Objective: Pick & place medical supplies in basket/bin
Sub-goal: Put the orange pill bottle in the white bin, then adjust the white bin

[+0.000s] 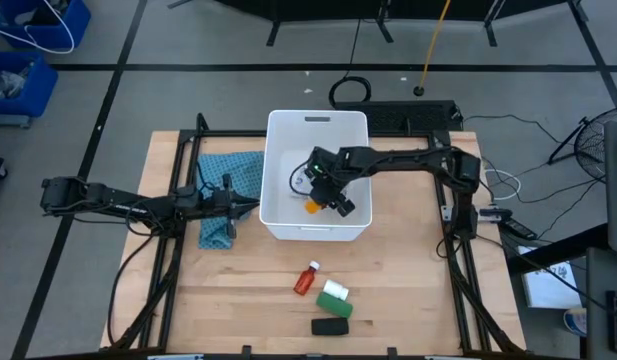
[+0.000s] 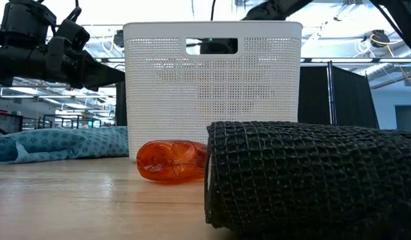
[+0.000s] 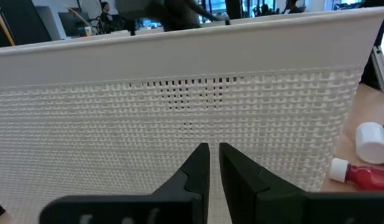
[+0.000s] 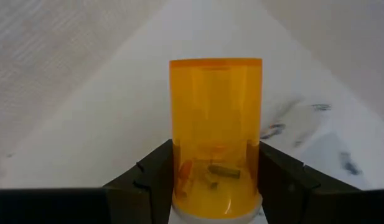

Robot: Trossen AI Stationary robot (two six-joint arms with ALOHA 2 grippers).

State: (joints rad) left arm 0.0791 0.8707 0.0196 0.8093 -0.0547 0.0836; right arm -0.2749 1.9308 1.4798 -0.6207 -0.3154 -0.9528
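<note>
The white tub [image 1: 318,125] stands mid-table. My right gripper [image 1: 326,198] reaches down into it, shut on the small orange bottle [image 4: 215,124]. A flat white packet with dark marks [image 4: 316,127] lies on the tub floor beside it. My left gripper [image 3: 213,155] is shut and hovers just outside the tub's left wall [image 3: 179,118], above the teal cloth [image 1: 228,185]. Near the table's front lie the red white-capped bottle [image 1: 306,280], the white roll [image 1: 335,290], the green block [image 1: 335,306] and the black bar [image 1: 330,326]. My right gripper pinches the orange bottle between its two fingers [image 4: 151,174], on the sides of the body near the white-capped end [image 4: 216,202]. The fingers come from above, slanting down into the tub. The bottle's other end points past the fingertips toward the tub floor; I cannot tell whether it touches it.
The teal cloth lies left of the tub, under my left arm. In the low view the black bar [image 2: 312,180] fills the foreground, with the red bottle [image 2: 172,160] lying behind it. Bare wood stretches left and right of the items at the table's front.
</note>
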